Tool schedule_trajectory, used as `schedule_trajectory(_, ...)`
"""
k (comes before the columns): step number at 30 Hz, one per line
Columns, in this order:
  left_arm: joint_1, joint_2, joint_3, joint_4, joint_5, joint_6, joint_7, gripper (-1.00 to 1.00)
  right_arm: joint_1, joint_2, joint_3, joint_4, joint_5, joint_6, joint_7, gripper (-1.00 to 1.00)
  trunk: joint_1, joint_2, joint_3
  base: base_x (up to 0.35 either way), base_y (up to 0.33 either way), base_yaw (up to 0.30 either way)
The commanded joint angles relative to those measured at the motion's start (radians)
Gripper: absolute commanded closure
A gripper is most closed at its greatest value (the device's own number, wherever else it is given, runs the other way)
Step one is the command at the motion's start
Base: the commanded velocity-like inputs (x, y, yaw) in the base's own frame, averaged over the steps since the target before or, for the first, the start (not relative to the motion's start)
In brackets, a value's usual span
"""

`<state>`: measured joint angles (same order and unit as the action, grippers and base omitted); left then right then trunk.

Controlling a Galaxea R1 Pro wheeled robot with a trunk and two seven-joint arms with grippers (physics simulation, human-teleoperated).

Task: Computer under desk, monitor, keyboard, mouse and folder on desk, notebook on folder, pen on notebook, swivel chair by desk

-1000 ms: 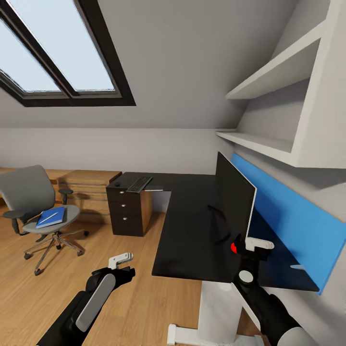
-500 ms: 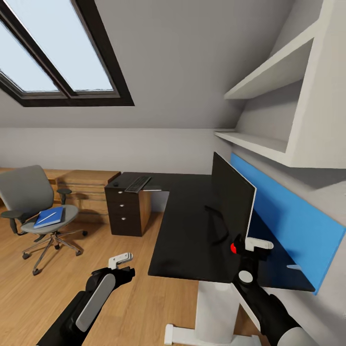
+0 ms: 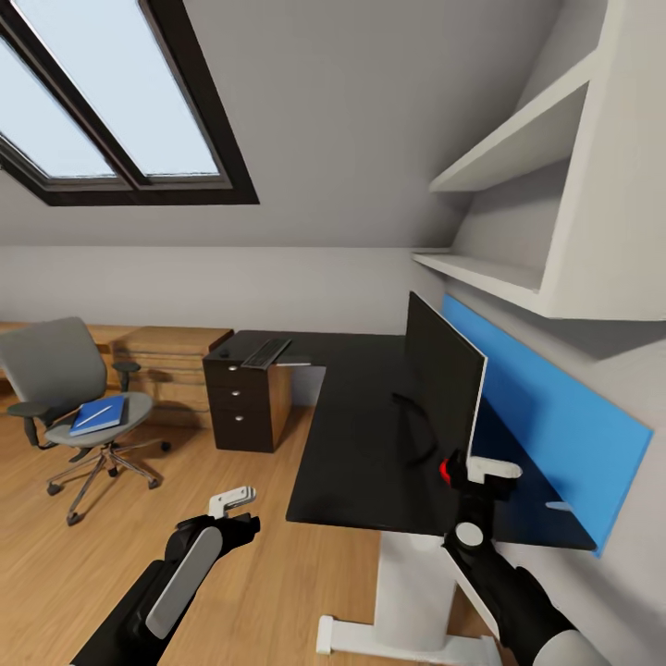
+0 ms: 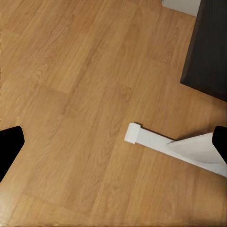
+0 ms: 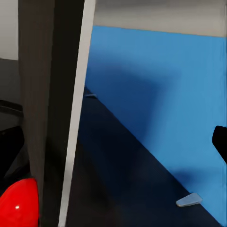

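The monitor (image 3: 442, 384) stands on the black desk (image 3: 356, 444), its screen facing the room. My right gripper (image 3: 481, 472) is open at the monitor's near lower corner, beside the red light (image 5: 19, 203), and the screen's thin edge (image 5: 71, 109) lies between the fingers. The keyboard (image 3: 266, 352) lies at the desk's far end, with a small dark lump (image 3: 225, 353) to its left. Across the room, the swivel chair (image 3: 55, 375) carries the blue folder (image 3: 97, 415) with the pen (image 3: 92, 416) on it. My left gripper (image 3: 233, 504) hangs open over the floor.
A dark drawer unit (image 3: 245, 402) sits under the desk's far end, beside a low wood shelf unit (image 3: 171, 365). The desk's white leg (image 3: 416, 592) and foot (image 4: 189, 149) stand close to my base. A blue back panel (image 3: 546, 407) and white wall shelves (image 3: 518, 268) border the desk.
The whole view has drifted slightly, so the desk's near right end sits a little further left in the picture. Both arms keep their pose.
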<state>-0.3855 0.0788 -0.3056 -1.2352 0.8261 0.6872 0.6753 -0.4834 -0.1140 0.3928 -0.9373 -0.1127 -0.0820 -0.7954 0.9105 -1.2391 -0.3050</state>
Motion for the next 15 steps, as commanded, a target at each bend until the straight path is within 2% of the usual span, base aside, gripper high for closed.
schedule_trajectory(1,-0.001,0.001,-0.003,-0.001,0.01,0.0,0.01,-1.0,-0.001,-0.001,0.01,0.0,-0.006,-0.009,-0.005,-1.0,-0.001,-0.001,-0.001,-0.325,0.0,0.0)
schedule_trajectory(15,-0.001,0.001,-0.003,-0.001,0.01,0.0,0.01,-1.0,-0.001,0.0,0.017,0.0,-0.002,-0.009,-0.005,-1.0,-0.001,-0.001,-0.001,-0.333,0.052,0.0)
